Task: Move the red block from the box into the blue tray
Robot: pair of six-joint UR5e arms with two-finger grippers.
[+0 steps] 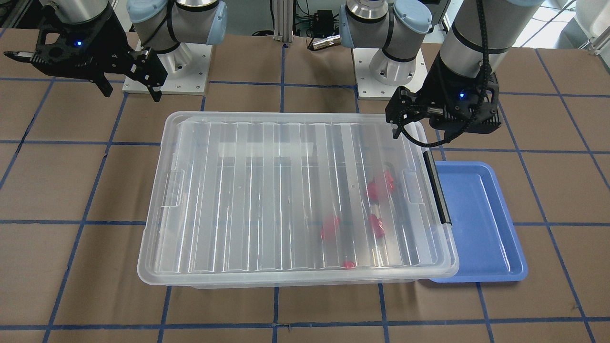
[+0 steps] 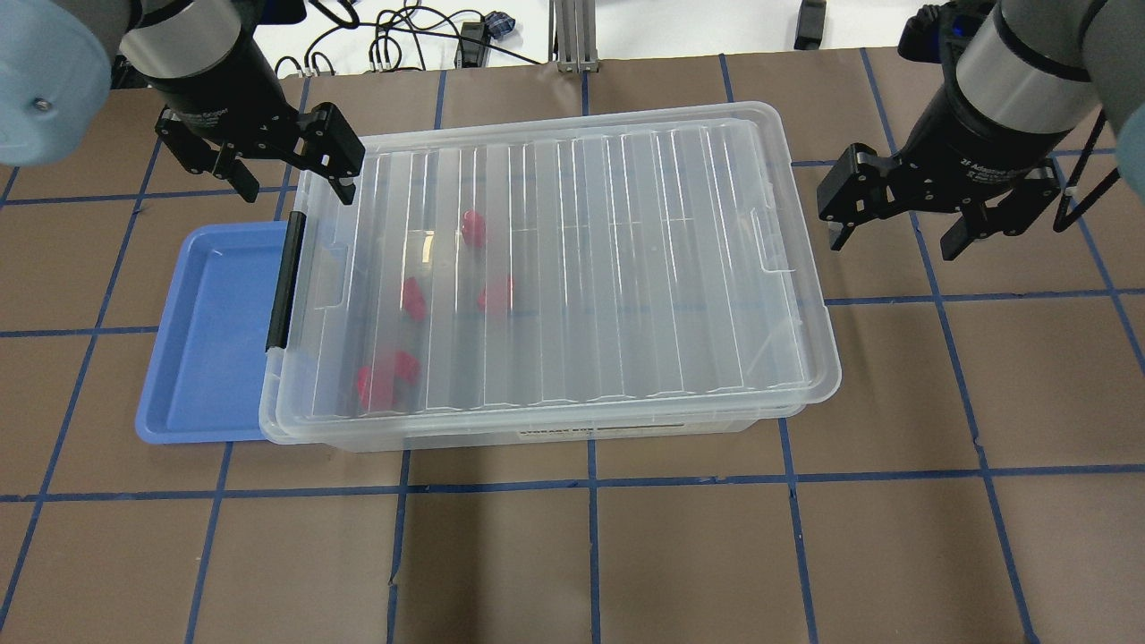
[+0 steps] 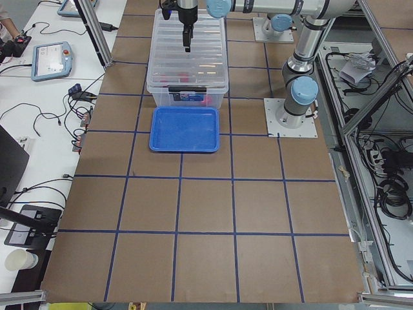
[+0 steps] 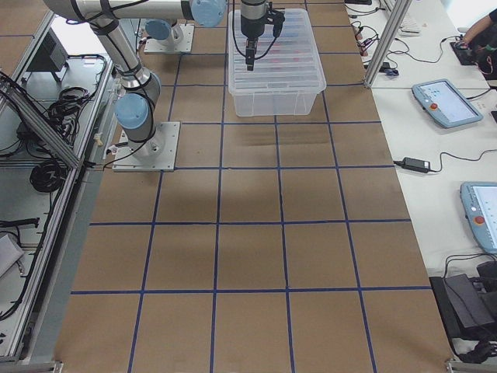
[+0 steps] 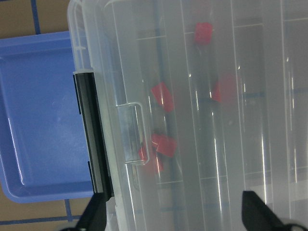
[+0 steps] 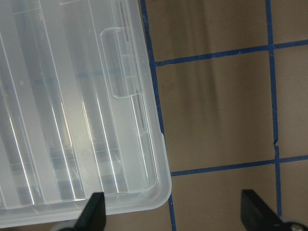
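Observation:
The clear box point(image 2: 572, 268) lies with its ribbed lid on and a black latch bar point(image 2: 282, 282) at its left end. Several red blocks point(image 2: 413, 298) show through the lid near that end, and in the left wrist view point(image 5: 162, 96). The blue tray point(image 2: 210, 331) sits empty against the latch end, its edge tucked under the box rim. My left gripper point(image 2: 291, 183) is open and empty, hovering over the box's far corner by the latch. My right gripper point(image 2: 894, 240) is open and empty, above the table beside the box's other end.
The brown table point(image 2: 590, 555) carries a blue tape grid. The arm bases point(image 1: 167, 66) stand behind the box. The right wrist view shows the box corner point(image 6: 159, 192) with its lid tab and bare table beside it. Tablets and cables lie on side benches point(image 3: 51, 61).

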